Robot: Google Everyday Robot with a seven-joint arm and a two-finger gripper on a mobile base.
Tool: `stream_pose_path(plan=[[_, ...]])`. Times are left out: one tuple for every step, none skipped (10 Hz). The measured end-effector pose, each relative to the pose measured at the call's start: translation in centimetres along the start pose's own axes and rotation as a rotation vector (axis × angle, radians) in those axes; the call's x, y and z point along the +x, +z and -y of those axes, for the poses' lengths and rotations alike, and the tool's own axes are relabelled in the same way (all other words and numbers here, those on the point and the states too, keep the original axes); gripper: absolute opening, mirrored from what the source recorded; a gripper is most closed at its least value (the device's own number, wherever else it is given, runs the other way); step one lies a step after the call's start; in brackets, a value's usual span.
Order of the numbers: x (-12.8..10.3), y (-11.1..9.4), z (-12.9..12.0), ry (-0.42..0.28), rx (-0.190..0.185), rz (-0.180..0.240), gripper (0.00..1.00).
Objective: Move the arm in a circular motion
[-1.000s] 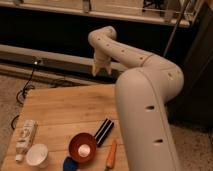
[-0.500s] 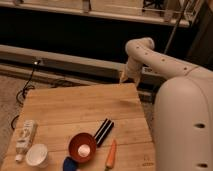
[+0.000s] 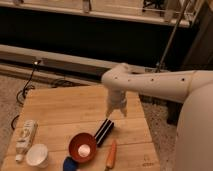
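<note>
The cream-white arm (image 3: 160,85) reaches in from the right, its thick rounded segment running leftward over the wooden table (image 3: 60,110). It bends down at a rounded elbow and ends in a short white gripper (image 3: 115,113). The gripper hangs above the table's right-middle part, just over the far end of a black oblong object (image 3: 104,131). Nothing shows in the gripper.
On the table's near part lie a red bowl (image 3: 82,147) with a small white item inside, an orange carrot (image 3: 111,155), a white cup (image 3: 37,155), a white bottle (image 3: 25,136) lying flat, and a blue object (image 3: 70,164). A dark wall and ledge run behind.
The arm has swung from the far right edge of the table toward the near middle and lowered, so the gripper now hangs over the black object.
</note>
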Motion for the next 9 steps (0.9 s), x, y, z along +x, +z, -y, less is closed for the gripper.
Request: stream_pose_path(plan=[[2.6,0.5,-2.0,-0.072,0.036,-0.006,0.65],[5.2,1.0,-4.4,-0.161,0.075,-0.005,0.65],[7.7,1.3,-7.4,-0.269,0.116,0.006,0.65],[9.1,1.3,-9.9,-0.352,0.143,0.025,0.65],[9.6,1.2,-11.3,-0.391,0.152,0.039,0.65],[10.1,0.8,-14.0,-0.461,0.162,0.071,0.65],[9.7,-0.1,-17.6,-0.533,0.162,0.119,0.65],[9.3,-0.7,-19.1,-0.555,0.156,0.140,0.65],[7.7,-2.0,-21.6,-0.581,0.139,0.181,0.65]])
